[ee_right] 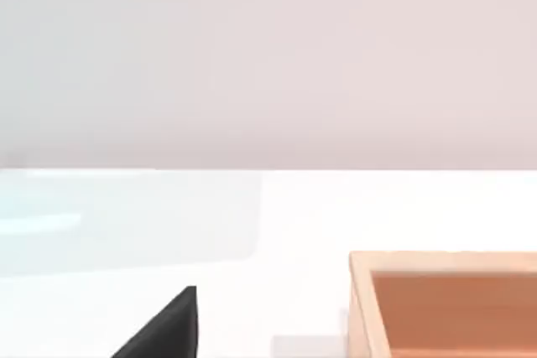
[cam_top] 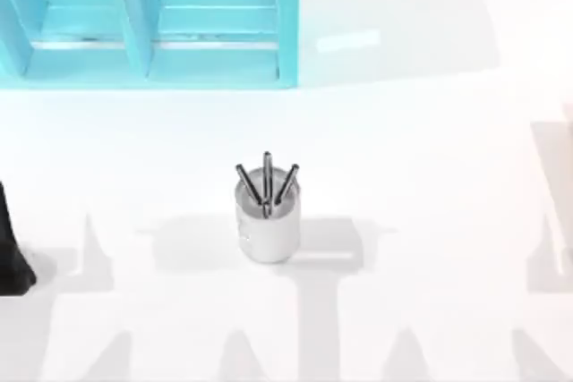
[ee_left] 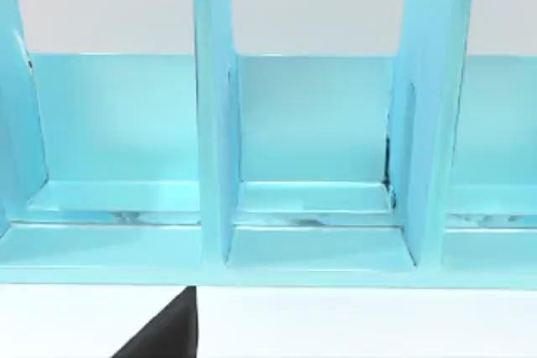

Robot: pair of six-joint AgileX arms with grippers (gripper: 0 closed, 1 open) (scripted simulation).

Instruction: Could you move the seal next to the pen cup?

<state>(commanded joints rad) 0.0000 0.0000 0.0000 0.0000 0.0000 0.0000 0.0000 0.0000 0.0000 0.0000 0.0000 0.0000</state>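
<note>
**Desk:** What stands where on the table [cam_top: 430, 149]?

**Photographer:** The pen cup [cam_top: 267, 225] stands upright out in the middle of the surface, well clear of every edge, with three dark pens [cam_top: 267, 181] fanning from its top. A light-blue shelf unit [cam_top: 161, 24] sits along the far edge towards the far left corner, well apart from the cup.

**Desk:** How much room is there around the cup?

**Photographer:** Bare white surface lies on all sides of it: to the left, to the right, towards the near edge, and back to the foot of the shelf.

**Desk:** And the AgileX arms?

**Photographer:** The left arm [cam_top: 13, 257] appears as a dark shape at the left side, well away from the cup. A black wedge of the left gripper [ee_left: 164, 329] shows in its wrist view, which faces the shelf's open compartments [ee_left: 319, 165]. A like wedge of the right gripper [ee_right: 164, 329] shows in the right wrist view, near a wooden box [ee_right: 445, 303] on the white surface, with a pale wall beyond.

**Desk:** Open or closed?

**Photographer:** I cannot tell for either gripper.
</note>
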